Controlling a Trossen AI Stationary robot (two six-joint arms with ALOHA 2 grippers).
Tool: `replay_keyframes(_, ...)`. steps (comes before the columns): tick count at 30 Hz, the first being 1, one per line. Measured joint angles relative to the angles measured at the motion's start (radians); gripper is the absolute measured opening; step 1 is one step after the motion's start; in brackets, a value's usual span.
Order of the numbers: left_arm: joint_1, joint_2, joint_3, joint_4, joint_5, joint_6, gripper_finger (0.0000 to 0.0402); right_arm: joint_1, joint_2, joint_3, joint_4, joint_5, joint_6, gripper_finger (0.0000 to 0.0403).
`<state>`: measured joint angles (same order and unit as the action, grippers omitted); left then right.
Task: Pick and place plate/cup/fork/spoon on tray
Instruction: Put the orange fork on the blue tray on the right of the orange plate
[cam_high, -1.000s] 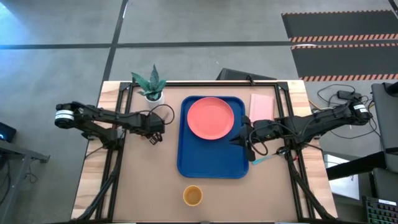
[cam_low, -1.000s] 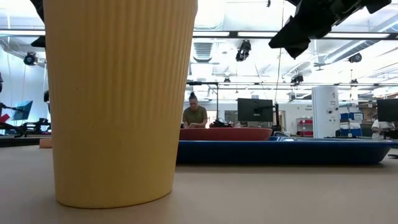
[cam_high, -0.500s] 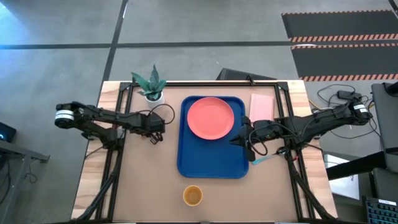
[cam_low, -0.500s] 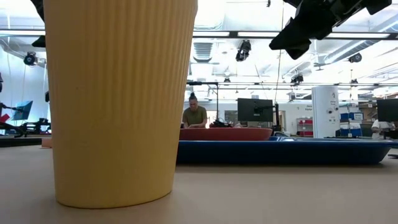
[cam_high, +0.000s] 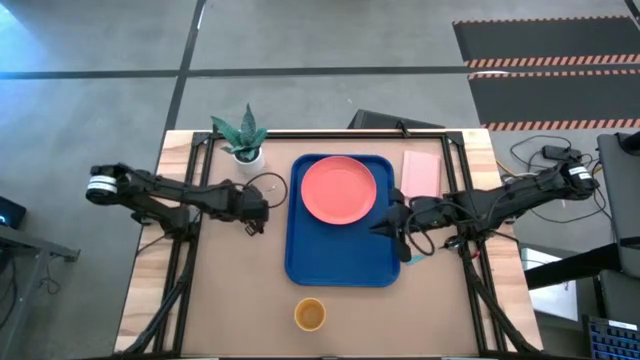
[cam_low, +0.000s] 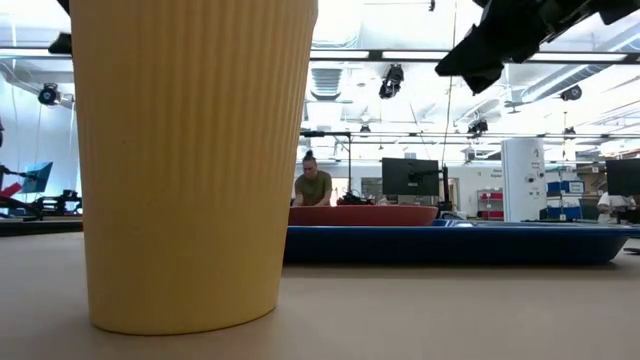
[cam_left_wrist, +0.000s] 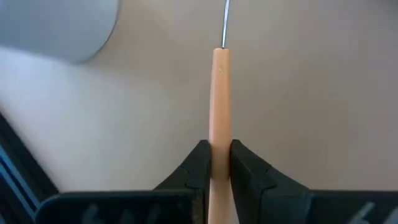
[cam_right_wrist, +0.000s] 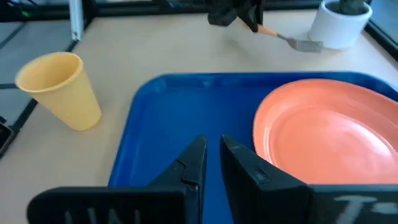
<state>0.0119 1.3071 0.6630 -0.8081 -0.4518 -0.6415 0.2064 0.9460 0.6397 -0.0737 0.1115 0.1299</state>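
Left tool (cam_high: 250, 212), fork (cam_left_wrist: 220, 106) in its grip, now slightly nearer the tray (cam_high: 340, 262).

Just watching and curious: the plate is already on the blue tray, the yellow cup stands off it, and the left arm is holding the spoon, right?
Not the spoon. The left end effector is shut on the fork, as the left wrist view shows. The plate does lie on the tray, and the cup stands off it.
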Motion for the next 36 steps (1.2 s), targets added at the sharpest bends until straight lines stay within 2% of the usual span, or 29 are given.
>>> replay_keyframes(8, -0.160, 0.000, 0.114, -0.021, -0.075, 0.004, 0.0019, 0.036, -0.085, -0.109, 0.171, 0.001, -0.015, 0.0038)
replay_keyframes(16, -0.280, 0.000, 0.196, -0.007, -0.228, 0.059, 0.0019, 0.036, -0.176, -0.207, 0.271, 0.004, -0.015, 0.0038)
replay_keyframes(19, -0.305, -0.001, 0.206, 0.044, -0.267, 0.109, 0.0019, 0.036, -0.190, -0.227, 0.300, 0.004, -0.017, 0.0038)
replay_keyframes(28, -0.322, -0.001, 0.207, 0.367, -0.289, 0.347, 0.0019, 0.036, -0.192, -0.260, 0.356, 0.003, -0.027, 0.0038)
replay_keyframes(36, -0.325, 0.058, 0.251, 0.416, -0.291, 0.387, 0.0019, 0.036, -0.205, -0.340, 0.486, 0.002, -0.055, 0.0038)
